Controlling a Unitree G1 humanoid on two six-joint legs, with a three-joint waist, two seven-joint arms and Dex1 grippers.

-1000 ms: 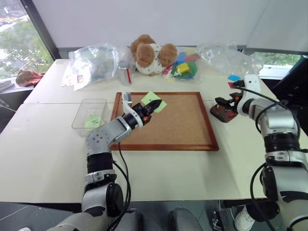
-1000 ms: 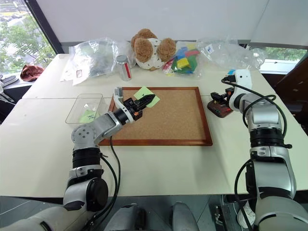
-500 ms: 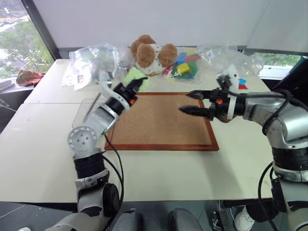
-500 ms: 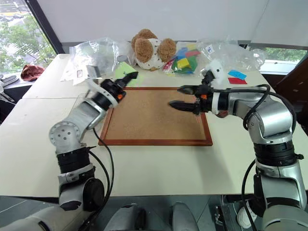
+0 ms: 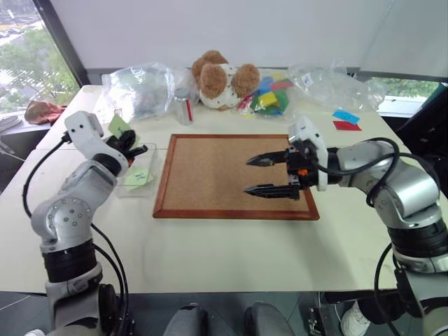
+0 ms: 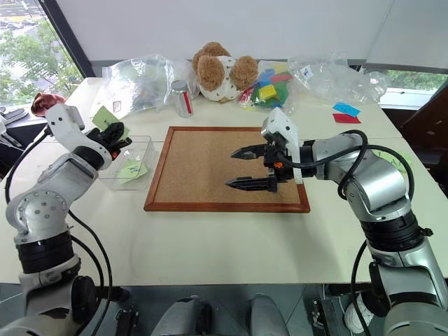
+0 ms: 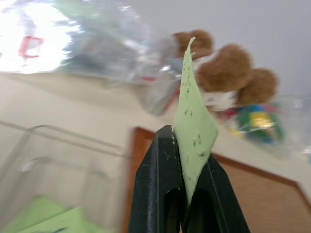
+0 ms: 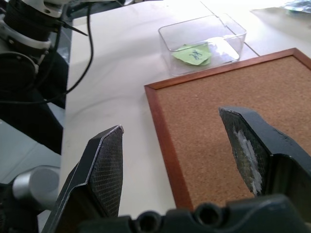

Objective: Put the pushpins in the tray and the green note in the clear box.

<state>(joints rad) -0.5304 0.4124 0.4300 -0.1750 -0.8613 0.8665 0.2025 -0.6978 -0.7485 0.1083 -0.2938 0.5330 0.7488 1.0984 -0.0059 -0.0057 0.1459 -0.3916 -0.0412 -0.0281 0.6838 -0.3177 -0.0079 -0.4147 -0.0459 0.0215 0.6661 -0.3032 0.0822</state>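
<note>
Hovering at the left edge of the left eye view, the left gripper pinches a green note just above the clear box, presumably lined up for a drop; another green note already lies inside. At centre right, the right gripper hangs over the corkboard, jaws spread wide and empty. I can't make out any pushpins on the board, and the tray isn't clear to me behind that arm.

From the right eye view the layout is the same, with the teddy bear and plastic bags along the upper edge.

Along the left wrist view, the two black fingers are clamped tight on the note's lower corner, so the sheet stands upright between them.

Through the right wrist view, both fingers frame the board's wooden corner, with the box in the upper middle.
</note>
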